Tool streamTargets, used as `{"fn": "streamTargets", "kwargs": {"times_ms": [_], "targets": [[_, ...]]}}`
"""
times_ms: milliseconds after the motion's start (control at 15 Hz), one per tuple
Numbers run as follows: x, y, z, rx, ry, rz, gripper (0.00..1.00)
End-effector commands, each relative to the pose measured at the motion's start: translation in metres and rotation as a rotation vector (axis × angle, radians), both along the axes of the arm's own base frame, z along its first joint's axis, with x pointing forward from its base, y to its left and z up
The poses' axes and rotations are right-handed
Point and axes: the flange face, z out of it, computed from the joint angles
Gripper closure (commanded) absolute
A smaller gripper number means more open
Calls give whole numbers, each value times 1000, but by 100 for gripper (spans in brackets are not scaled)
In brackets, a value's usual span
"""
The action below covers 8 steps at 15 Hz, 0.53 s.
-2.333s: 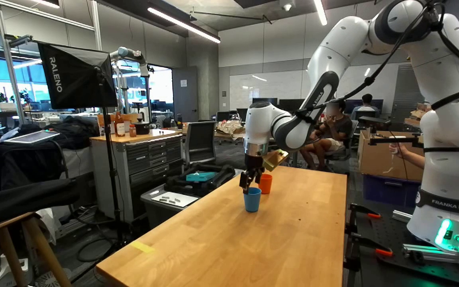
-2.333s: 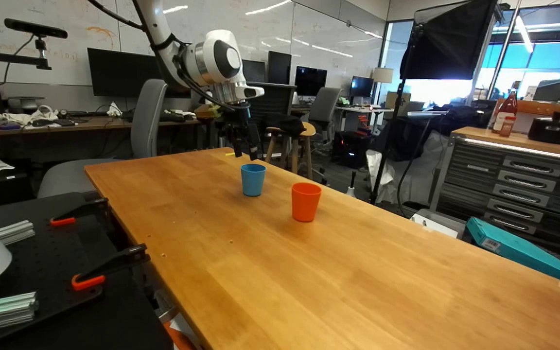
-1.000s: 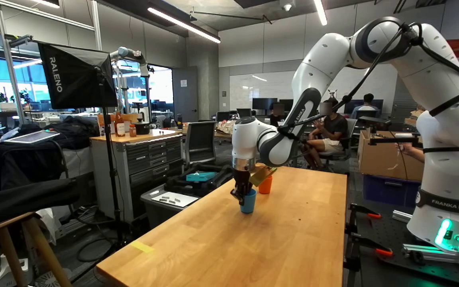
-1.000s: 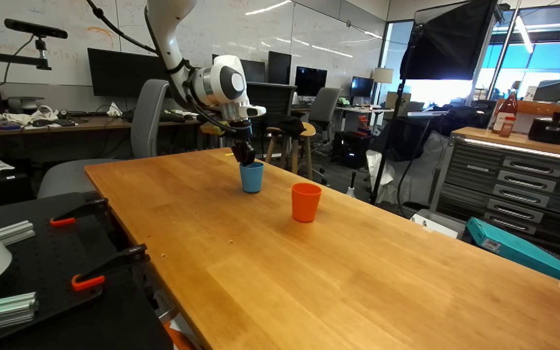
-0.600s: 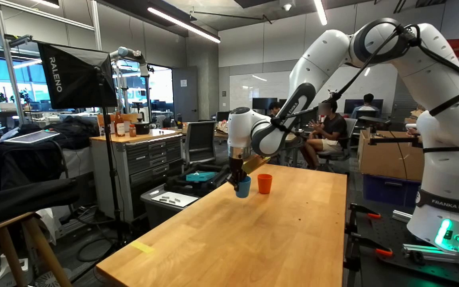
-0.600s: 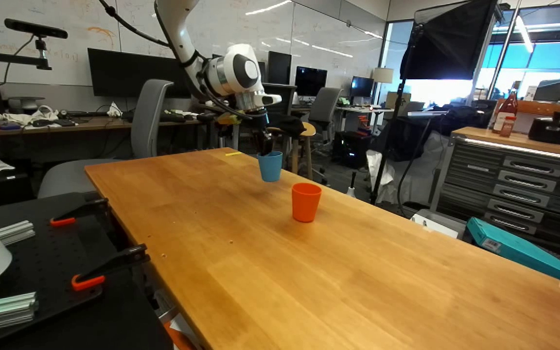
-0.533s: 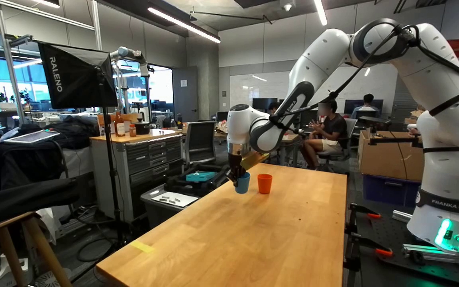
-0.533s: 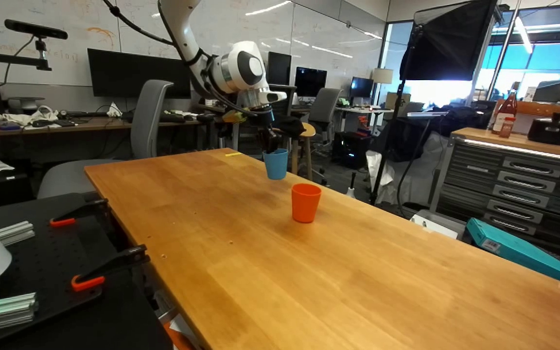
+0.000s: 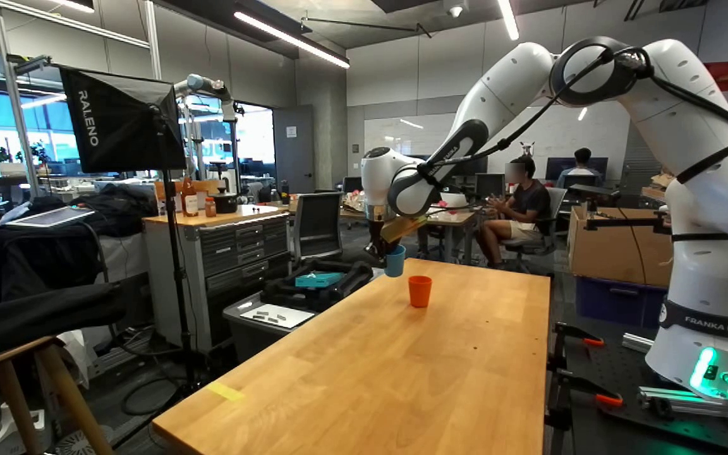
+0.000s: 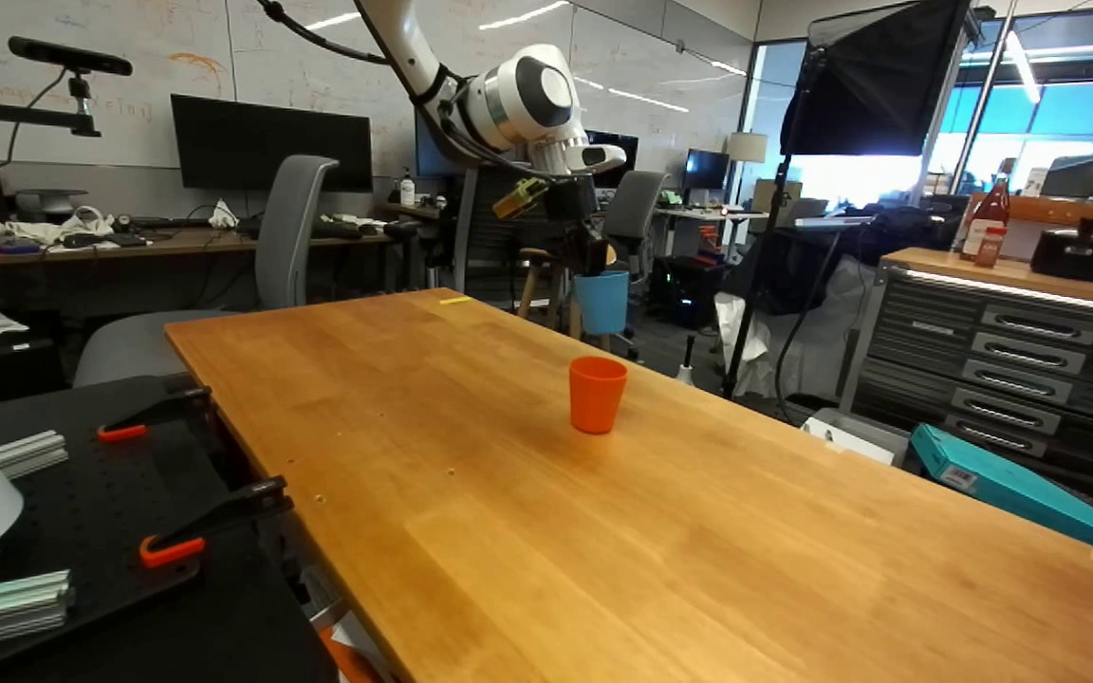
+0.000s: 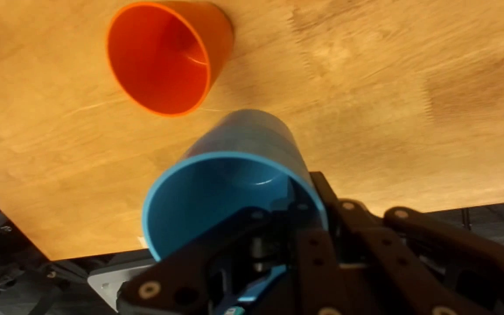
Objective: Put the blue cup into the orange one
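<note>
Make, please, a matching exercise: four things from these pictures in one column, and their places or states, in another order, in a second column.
1: blue cup
2: orange cup
3: pincer
4: strip of yellow tape

A: shut on a cup's wall
B: flat, near the edge of the wooden table
C: held in the air
D: standing upright on the table

Pairs: 1-C, 2-D, 3-A, 4-B

1. High above my gripper (image 9: pixel 384 251), ceiling strip lights (image 9: pixel 292 39) burn bright white in an exterior view.
2. Beyond my gripper, glare streaks the whiteboard (image 10: pixel 641 76) and a window (image 10: pixel 864 178) is overexposed.
3. In the wrist view, my fingers (image 11: pixel 330 205) are dark and blurred; a curved glint shines inside the blue cup (image 11: pixel 230 179) at their tips.
4. A soft shadow lies beside the orange cup (image 11: pixel 164 59), lower than my gripper.
</note>
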Motion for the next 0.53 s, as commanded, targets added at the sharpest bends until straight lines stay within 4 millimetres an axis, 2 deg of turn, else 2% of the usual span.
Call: {"fn": "streamTargets", "kwargs": {"times_ms": [0,267,467], "targets": [[4,-24,5,-44,53,-35,99],[-5,-45,-4,-59,120,-78,99],[-9,-53,-12,-55,151,-97,99]]}}
